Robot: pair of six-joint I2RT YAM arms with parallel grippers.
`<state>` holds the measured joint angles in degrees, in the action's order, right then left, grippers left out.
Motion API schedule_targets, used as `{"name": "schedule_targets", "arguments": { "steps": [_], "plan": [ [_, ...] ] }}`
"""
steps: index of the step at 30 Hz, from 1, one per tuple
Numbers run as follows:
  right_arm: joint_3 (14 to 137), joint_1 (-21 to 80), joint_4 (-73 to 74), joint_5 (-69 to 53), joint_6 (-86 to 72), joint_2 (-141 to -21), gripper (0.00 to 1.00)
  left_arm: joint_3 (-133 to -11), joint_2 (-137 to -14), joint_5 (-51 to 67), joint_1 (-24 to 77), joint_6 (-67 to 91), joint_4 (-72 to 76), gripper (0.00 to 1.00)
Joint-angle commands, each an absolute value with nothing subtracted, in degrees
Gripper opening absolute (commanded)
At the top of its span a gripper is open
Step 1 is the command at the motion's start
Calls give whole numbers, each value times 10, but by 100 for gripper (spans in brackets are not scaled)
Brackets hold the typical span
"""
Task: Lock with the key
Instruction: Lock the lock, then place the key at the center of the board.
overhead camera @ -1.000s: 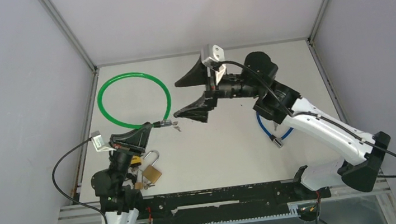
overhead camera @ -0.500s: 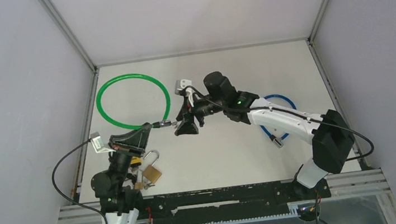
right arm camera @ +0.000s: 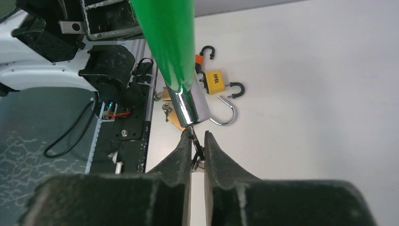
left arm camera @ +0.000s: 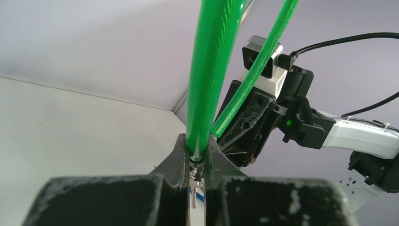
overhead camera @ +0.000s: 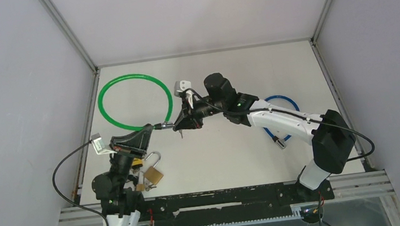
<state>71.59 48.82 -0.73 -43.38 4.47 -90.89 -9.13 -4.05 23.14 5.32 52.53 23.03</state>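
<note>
Right claw: key; left claw: cable

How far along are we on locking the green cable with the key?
Done: the left gripper is clamped on the green cable lock just behind its metal barrel, steadying it. In hand: the right gripper is closed on the key sticking out of the barrel. Left: turning the key. No turn shows yet.
</note>
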Motion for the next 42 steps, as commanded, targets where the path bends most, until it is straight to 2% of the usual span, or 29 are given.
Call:
{"name": "schedule_targets", "arguments": {
  "steps": [1,3,9,19,25,32,42],
  "plan": [
    [728,491,-21,-442,65,-904,8,-86,-35,227,48,532,278,0],
    [728,492,-4,-436,84,-898,0,-88,-36,225,48,534,280,0],
    [700,491,91,-379,167,-863,0,-117,-54,214,40,538,322,0],
    [529,419,36,-346,94,-764,0,-129,-61,225,36,532,322,0],
    [485,330,-29,-322,-124,-846,0,-108,-40,205,36,531,287,0],
    [482,292,-78,-306,-265,-937,0,-101,-36,201,36,523,268,0],
    [514,261,-23,-283,-295,-1018,2,-99,-33,201,35,520,260,0]
  ]
}}
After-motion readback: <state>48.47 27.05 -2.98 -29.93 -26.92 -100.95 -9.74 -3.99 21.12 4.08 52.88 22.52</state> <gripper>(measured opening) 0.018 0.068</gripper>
